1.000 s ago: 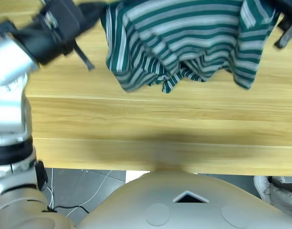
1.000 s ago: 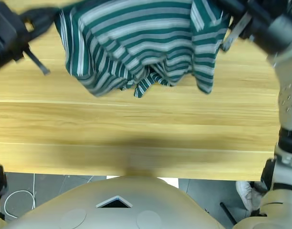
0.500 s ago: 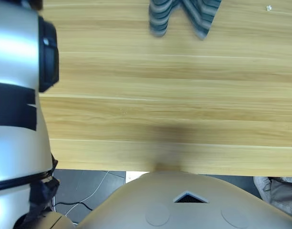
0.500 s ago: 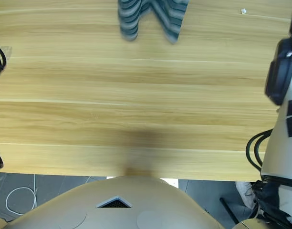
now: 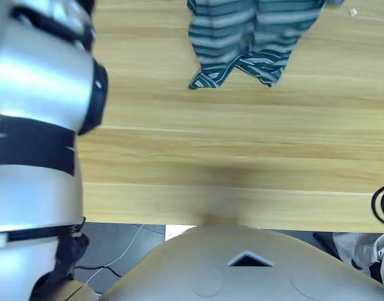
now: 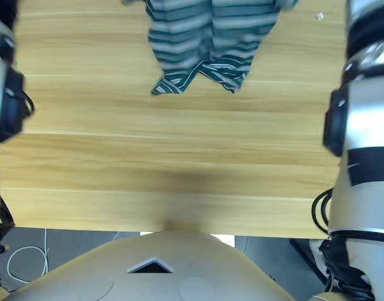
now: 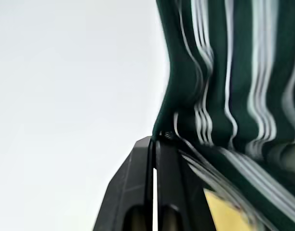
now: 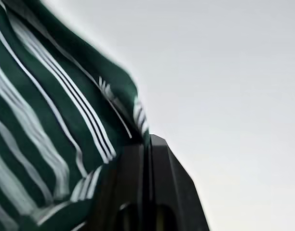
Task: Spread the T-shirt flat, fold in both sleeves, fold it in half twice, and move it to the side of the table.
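The T-shirt (image 5: 255,31) is dark green with white stripes. It hangs bunched up over the table (image 5: 229,144). The left gripper (image 7: 154,143) and the right gripper (image 8: 148,143) each pinch its edge tight.

- Your left arm (image 5: 41,119) stands raised on the left side of the head views, running up past the top edge.
- Your right arm (image 6: 361,113) is raised likewise on the right side.
- Your left hand (image 7: 154,140) has both fingers pressed together, an edge of the T-shirt (image 7: 224,72) pinched at their tips.
- Your right hand (image 8: 148,140) is closed the same way on the cloth's edge.
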Controlling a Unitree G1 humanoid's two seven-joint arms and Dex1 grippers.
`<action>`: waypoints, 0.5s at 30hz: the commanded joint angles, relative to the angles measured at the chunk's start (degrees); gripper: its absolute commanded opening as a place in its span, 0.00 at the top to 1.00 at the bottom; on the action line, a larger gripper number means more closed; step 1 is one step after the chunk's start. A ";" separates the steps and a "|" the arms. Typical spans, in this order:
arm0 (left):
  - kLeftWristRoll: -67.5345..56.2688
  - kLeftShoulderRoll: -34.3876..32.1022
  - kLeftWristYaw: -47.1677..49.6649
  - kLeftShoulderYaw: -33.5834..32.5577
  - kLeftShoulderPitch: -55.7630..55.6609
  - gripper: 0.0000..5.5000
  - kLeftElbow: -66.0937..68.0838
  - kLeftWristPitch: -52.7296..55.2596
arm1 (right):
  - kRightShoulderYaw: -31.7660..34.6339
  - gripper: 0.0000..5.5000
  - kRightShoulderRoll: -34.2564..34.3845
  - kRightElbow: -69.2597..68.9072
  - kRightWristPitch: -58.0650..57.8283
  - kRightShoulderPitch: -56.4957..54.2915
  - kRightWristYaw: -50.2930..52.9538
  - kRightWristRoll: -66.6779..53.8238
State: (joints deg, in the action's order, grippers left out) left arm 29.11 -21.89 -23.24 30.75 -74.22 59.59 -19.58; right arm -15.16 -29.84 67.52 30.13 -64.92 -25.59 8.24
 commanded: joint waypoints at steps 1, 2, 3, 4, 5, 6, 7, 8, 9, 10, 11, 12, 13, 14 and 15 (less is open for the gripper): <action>-10.90 -8.22 -8.41 -1.08 42.10 1.00 -44.39 5.16 | 1.35 1.00 -0.36 -34.03 -3.32 37.26 -11.40 -14.79; -11.45 -9.69 -8.36 -2.81 47.41 1.00 -49.50 6.46 | 2.12 1.00 -0.99 -38.51 -4.36 41.00 -11.34 -16.01; -11.78 -10.60 -8.44 -4.75 50.45 1.00 -52.78 7.85 | 3.20 1.00 -1.38 -41.47 -5.79 42.77 -11.26 -17.14; -12.07 -11.54 -8.65 -7.46 51.95 1.00 -55.42 9.54 | 4.51 1.00 -1.99 -44.07 -6.85 43.42 -11.23 -18.10; -12.61 -12.38 -8.81 -10.61 52.27 1.00 -57.79 11.57 | 6.14 1.00 -2.51 -47.04 -8.26 43.65 -11.20 -19.73; -13.35 -12.95 -9.08 -13.39 52.29 1.00 -60.03 13.58 | 7.52 1.00 -2.94 -50.10 -9.61 43.93 -11.38 -21.40; -14.08 -13.45 -9.66 -15.54 52.58 1.00 -62.59 15.39 | 8.60 1.00 -3.32 -53.06 -10.77 44.46 -11.68 -22.73; -15.27 -14.11 -10.55 -17.53 53.50 1.00 -66.28 17.36 | 9.76 1.00 -3.69 -56.64 -11.97 45.51 -12.02 -24.40; -16.53 -14.90 -11.59 -19.47 55.04 1.00 -70.76 19.38 | 10.97 1.00 -4.22 -60.52 -13.30 46.88 -12.56 -26.28; -17.64 -15.71 -12.55 -21.05 56.56 1.00 -74.70 21.16 | 12.14 1.00 -4.75 -63.90 -14.49 48.04 -12.97 -27.90; -19.01 -16.92 -13.73 -23.10 58.11 1.00 -78.82 23.06 | 13.85 1.00 -5.70 -67.70 -16.16 48.94 -13.30 -29.95; -20.16 -18.11 -14.78 -25.05 59.12 1.00 -82.11 24.78 | 15.64 1.00 -6.71 -70.88 -17.74 49.50 -13.55 -31.69; -21.18 -19.34 -15.66 -27.36 59.15 1.00 -85.02 26.56 | 17.70 1.00 -7.84 -73.99 -19.58 49.65 -13.50 -33.27; -22.24 -20.56 -16.69 -29.49 58.67 1.00 -87.55 28.59 | 19.64 1.00 -9.04 -76.97 -21.55 49.68 -13.42 -34.72; -23.36 -21.80 -17.81 -31.34 57.82 1.00 -89.76 30.62 | 21.32 1.00 -10.29 -79.72 -23.45 49.59 -13.47 -35.89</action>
State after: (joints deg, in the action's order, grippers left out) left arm 7.54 -41.38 -39.08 2.40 -15.42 -26.70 7.77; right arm 3.30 -38.02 -7.66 9.93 -15.35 -38.85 -25.35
